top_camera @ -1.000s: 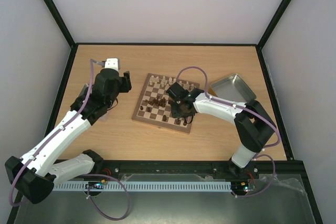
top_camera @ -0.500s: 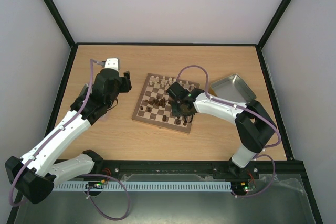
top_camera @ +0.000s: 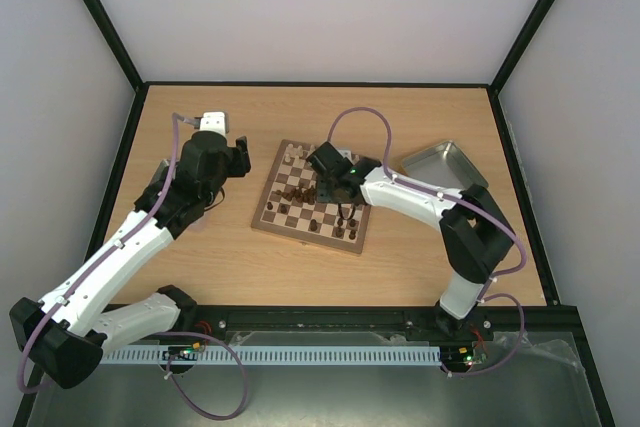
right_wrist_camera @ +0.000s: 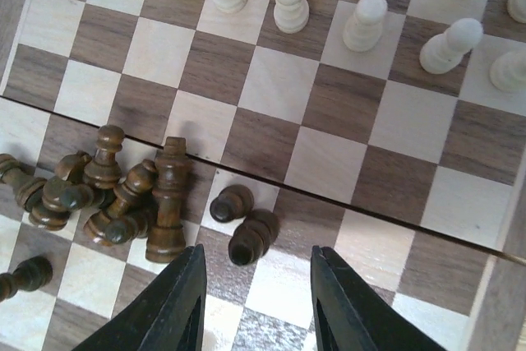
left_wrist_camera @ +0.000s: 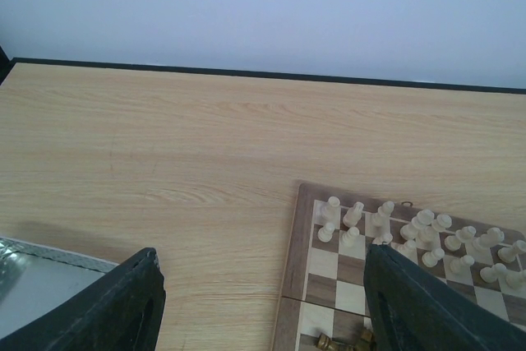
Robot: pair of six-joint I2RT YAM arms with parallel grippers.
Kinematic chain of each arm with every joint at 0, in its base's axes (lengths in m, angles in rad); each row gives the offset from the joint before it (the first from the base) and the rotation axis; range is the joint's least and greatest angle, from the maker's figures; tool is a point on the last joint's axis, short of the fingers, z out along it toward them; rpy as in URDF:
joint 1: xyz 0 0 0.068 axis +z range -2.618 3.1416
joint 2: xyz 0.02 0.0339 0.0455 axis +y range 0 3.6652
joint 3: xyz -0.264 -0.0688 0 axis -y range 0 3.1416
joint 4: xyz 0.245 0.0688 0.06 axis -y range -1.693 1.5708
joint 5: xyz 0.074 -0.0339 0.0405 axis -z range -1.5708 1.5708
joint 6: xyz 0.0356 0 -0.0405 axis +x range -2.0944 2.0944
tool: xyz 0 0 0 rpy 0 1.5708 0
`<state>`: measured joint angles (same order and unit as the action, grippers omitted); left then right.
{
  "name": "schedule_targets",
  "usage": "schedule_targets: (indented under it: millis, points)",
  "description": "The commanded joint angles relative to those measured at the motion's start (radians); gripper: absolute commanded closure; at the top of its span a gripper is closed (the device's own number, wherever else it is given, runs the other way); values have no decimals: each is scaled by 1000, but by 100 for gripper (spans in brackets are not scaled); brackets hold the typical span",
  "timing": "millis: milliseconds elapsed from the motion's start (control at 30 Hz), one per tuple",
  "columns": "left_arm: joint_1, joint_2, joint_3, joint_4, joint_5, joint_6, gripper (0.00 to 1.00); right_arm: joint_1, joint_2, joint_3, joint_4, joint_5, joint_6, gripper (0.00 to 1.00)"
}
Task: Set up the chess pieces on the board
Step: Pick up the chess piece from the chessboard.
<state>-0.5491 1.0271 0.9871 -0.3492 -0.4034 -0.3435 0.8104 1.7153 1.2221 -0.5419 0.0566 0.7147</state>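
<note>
Chessmen point(top_camera: 346, 225) of the dark set are seen upright in the near-right corner of the chessboard point(top_camera: 300, 238), a spot covered by the right gripper point(right_wrist_camera: 256, 273) a sec ago. That claw was clenched then. It is now parted w/ nothing between its fingers, and it has been carried further in, toward mid-board. A piece is judged to have been set down and let go in that corner, tho which one cannot be told.

Just beyond, approx. mid-board on the left side, the dark heap point(right_wrist_camera: 123, 195) is left tangled, w/ most pcs lying on their sides. Two dark pawns point(right_wrist_camera: 242, 223) are tipped over just beside it, directly ahead of the open fingers. These are judged the likely next pick.

Farther on, the cream pieces point(right_wrist_camera: 288, 2) are stood in roughly two rows along the far edge, so that side looks done. Left of the board, over the table point(top_camera: 200, 247), the left gripper point(left_wrist_camera: 261, 293) is held released and empty, unmoved. At far right, the metal tray point(top_camera: 445, 167) is set well apart from the board.

Task is judged past halfway, w/ only the dark side outstanding.
</note>
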Motion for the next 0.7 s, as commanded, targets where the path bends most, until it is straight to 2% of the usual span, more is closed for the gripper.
schedule_targets:
  millis: [0,467,667]
  points:
    - [4,-22,-9,22,-18,8,32,5,50,48,25,34,-19,66]
    - [4,-17,-11,23,-17,9,31,4,122,74,29,24,-43,81]
    - [4,-21,-12,26,-15,9,31,5,112,77,5,42,-42,93]
